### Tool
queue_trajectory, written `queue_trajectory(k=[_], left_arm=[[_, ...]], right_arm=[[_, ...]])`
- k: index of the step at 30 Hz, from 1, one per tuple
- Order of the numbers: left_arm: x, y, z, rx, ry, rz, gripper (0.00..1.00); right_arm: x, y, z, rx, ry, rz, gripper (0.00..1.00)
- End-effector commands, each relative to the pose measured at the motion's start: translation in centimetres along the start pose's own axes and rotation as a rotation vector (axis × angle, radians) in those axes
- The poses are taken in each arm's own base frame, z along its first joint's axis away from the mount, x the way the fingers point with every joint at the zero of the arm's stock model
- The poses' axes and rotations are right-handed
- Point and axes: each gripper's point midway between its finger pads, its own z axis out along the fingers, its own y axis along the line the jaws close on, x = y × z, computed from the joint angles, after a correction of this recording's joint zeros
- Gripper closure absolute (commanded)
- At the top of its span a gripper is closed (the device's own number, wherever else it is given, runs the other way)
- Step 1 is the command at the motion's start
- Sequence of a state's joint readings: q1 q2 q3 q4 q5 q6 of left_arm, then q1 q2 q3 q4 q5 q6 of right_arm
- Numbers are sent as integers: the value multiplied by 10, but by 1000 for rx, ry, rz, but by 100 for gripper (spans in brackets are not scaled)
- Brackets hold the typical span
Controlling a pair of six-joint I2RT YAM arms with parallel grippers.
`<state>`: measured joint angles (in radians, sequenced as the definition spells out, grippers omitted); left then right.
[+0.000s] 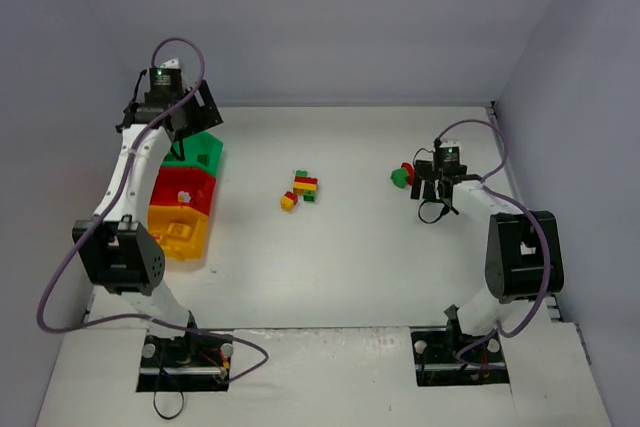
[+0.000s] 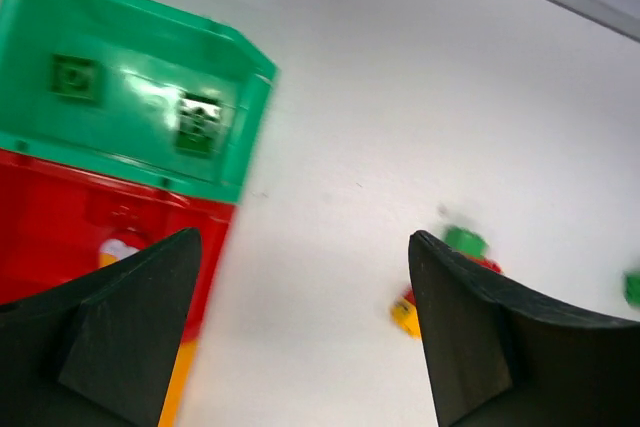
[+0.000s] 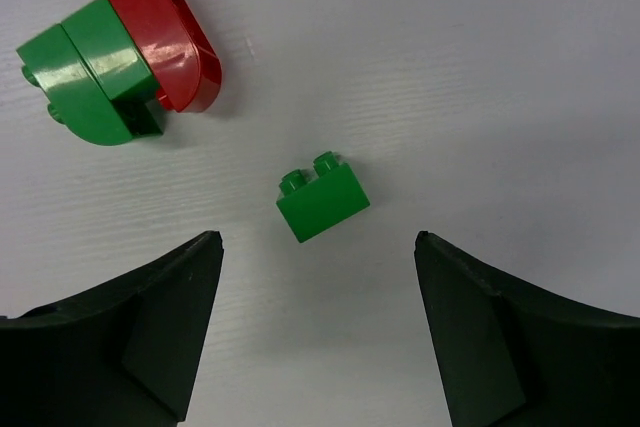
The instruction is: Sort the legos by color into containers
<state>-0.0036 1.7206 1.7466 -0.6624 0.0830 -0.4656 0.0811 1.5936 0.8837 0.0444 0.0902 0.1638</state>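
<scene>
Hovering with left gripper (image 2: 300, 287) over green bin (image 2: 130, 37) at table's 9 o'clock, jaws apart, empty; two green legos (image 2: 75, 77) inside. Poised with right gripper (image 3: 316, 277) over small green brick (image 3: 322, 199) at 3 o'clock, jaws apart, clear of it; green-and-red stack (image 3: 110, 57) at brick's 10 o'clock.

- green brick (image 3: 322, 198): glossy moulded plastic, smooth faces, soft highlights.
- red and green curved pieces (image 3: 120, 47), upper left of the right wrist view: same hard plastic, strong shine on the red.
- green bin (image 2: 130, 87), red bin (image 2: 90, 227): glossy plastic, glare patches on the green floor.
- surface (image 3: 480, 67): white, matt, faint fine grain.
- right claw (image 3: 317, 252), left claw (image 2: 303, 242): fingers matt black, no shine.
</scene>
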Motion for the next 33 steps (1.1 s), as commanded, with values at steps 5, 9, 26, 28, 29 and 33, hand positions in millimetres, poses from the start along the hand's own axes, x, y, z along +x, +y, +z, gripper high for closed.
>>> queue_trajectory(k=[5,9,26,28,29,33], left_arm=[[31,-61,-66,205,-5,77,23],[52,-60,-82,222,22,95,23],[100,-51,-103,247,100,134,23],[100,-57,-105,269,99,140,23],[102,-63,-107,295,106,145,23],[109,-93,-119,422,140,171,23]], right_arm=[[-28,2,18,-125,-56,-93,30],[-28,9,28,-175,-42,-144,32],[-16,26,23,-249,-38,-239,95],[-23,43,7,-277,-80,-272,100],[-25,50,1,-292,-98,-291,100],[-50,107,-58,-457,-272,-427,100]])
